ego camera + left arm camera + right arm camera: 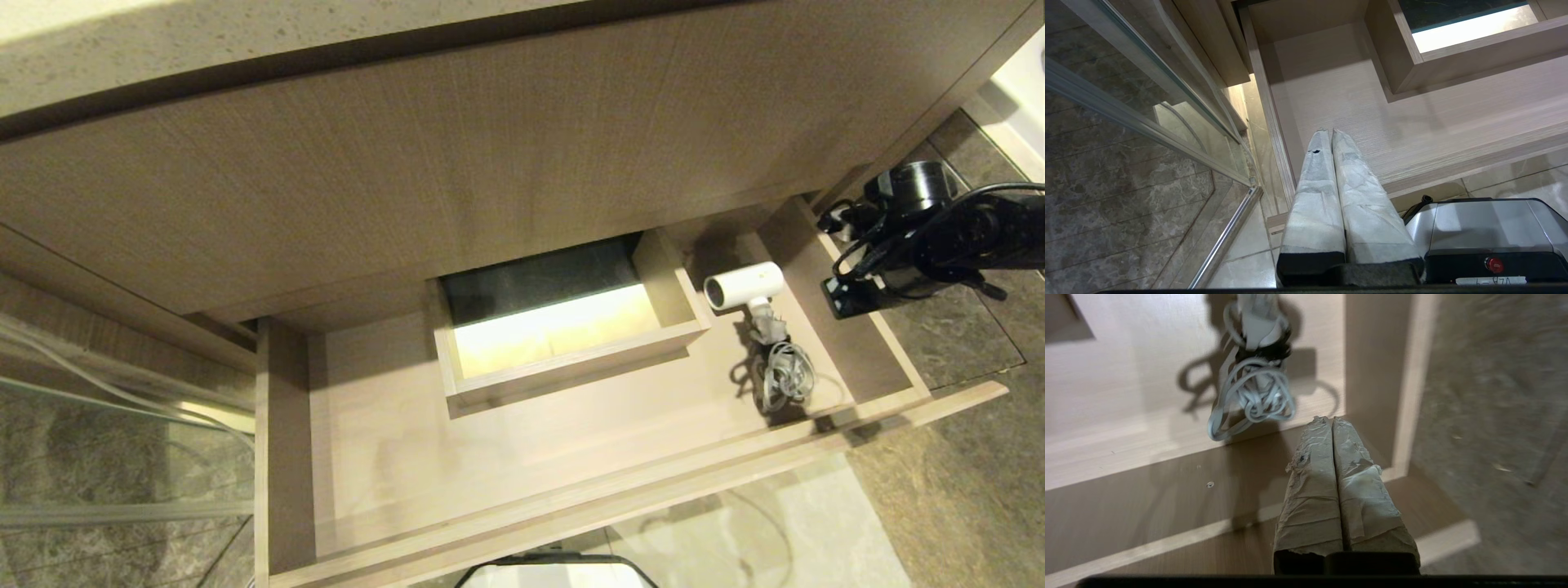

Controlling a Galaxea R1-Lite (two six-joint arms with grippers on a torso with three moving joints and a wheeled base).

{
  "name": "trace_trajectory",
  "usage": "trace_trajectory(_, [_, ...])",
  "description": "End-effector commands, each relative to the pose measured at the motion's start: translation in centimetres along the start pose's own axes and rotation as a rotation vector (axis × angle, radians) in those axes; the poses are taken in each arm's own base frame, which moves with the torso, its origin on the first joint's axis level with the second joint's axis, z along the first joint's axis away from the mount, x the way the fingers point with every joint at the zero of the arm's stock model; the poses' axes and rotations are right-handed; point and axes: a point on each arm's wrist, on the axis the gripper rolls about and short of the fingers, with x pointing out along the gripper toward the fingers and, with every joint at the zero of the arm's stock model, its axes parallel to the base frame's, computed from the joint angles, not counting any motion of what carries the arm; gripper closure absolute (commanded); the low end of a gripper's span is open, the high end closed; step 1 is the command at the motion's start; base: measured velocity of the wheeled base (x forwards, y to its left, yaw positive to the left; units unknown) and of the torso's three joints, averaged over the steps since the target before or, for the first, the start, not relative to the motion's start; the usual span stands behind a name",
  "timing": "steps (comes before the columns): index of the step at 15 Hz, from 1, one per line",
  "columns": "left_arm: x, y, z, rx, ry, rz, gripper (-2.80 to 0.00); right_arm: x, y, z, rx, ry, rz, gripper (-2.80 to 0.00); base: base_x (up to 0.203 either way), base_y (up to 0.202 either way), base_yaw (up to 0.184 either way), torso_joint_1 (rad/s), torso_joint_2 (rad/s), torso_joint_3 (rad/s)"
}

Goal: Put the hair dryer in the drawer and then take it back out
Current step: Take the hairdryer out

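1. Because the first half of the task looked finished, the hair dryer (744,288) lay on the floor of the open drawer (506,457), just beyond the right gripper (1332,420), its coiled cord (1257,396) nearest the fingertips.
2. The right gripper's fingers were pressed together and empty, hanging above the drawer's corner, probably clear for a fresh approach.
3. The left gripper (1329,131), also pressed together, was parked near the drawer's front edge.
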Motion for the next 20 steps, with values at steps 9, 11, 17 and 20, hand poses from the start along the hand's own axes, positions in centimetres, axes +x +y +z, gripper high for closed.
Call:
trace_trajectory(9, [0.0,0.0,0.0,0.000,-0.001,0.000,0.00,6.9,2.1,-0.5,0.028,0.080,0.064,0.00,0.000,0.000,0.000,0.000,0.00,0.000])
trace_trajectory(11, [0.0,0.0,0.0,0.000,-0.001,0.001,0.00,7.6,2.2,-0.4,0.031,0.075,0.070,0.00,0.000,0.000,0.000,0.000,0.00,0.000])
trace_trajectory(17, [0.0,0.0,0.0,0.000,-0.001,0.000,0.00,9.8,2.8,-0.2,0.035,0.061,0.077,0.00,0.000,0.000,0.000,0.000,0.00,0.000])
trace_trajectory(20, [0.0,0.0,0.0,0.000,-0.001,0.000,0.00,10.7,2.9,-0.1,0.036,0.051,0.084,0.00,0.000,0.000,0.000,0.000,0.00,0.000])
